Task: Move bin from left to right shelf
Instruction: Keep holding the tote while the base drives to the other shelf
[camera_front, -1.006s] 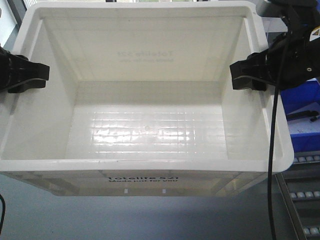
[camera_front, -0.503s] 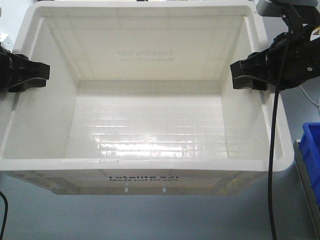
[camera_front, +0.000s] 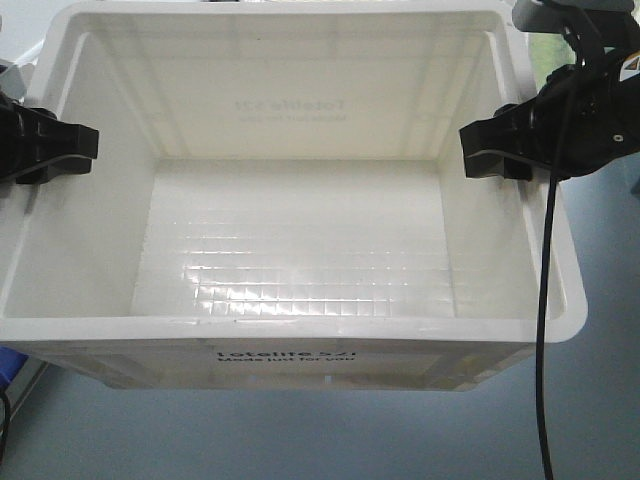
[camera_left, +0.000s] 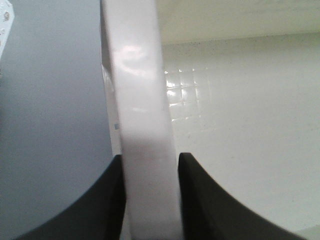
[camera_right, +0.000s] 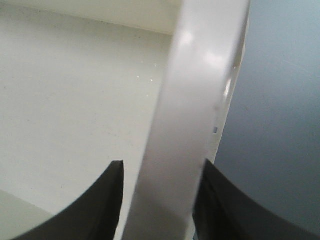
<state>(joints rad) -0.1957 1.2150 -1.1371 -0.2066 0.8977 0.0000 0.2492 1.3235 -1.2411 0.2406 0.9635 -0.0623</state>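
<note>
Your left gripper (camera_front: 58, 152) is clamped on one side rim of the bin (camera_front: 300, 120) and your right gripper (camera_front: 497, 150) grips the opposite rim, so the white tote spans the whole gap between your two end effectors, open top up. In the left wrist view, one of the black fingers (camera_left: 97, 210) sits outside the rim and the other inside, both touching the white band. In the right wrist view the outer finger lies against the rim and the inner one just beside it. Beyond each outer finger lies a grey surface (camera_left: 50, 125). The black print (camera_front: 285, 357) is on the bin's wall nearer to you, between the grippers. A black cable (camera_front: 545, 300) hangs by the right gripper, outside the rim.
</note>
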